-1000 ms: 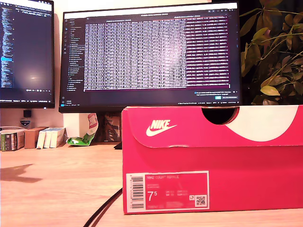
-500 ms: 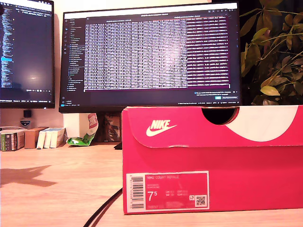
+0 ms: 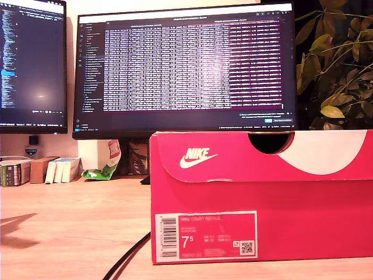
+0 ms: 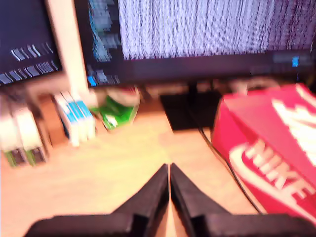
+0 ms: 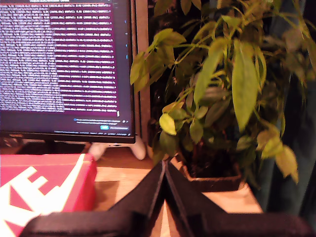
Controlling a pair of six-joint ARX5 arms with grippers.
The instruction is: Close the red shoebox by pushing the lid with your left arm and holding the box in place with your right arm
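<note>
Both sets of jaws are seen pressed together on nothing: my first gripper [image 4: 169, 170] is held above bare desk with the red shoebox [image 4: 269, 148] just beside its tips, and my second gripper [image 5: 165, 165] has the box's far end beside it and a potted plant [image 5: 217, 98] beyond. The lid [image 3: 262, 154] is judged already seated; light, stiff cardboard is expected to slide when pushed, so flat contact on lid top and side wall is advised. Against the earlier exterior view, only the shadow [image 3: 14, 228] on the desk is found shifted.
</note>
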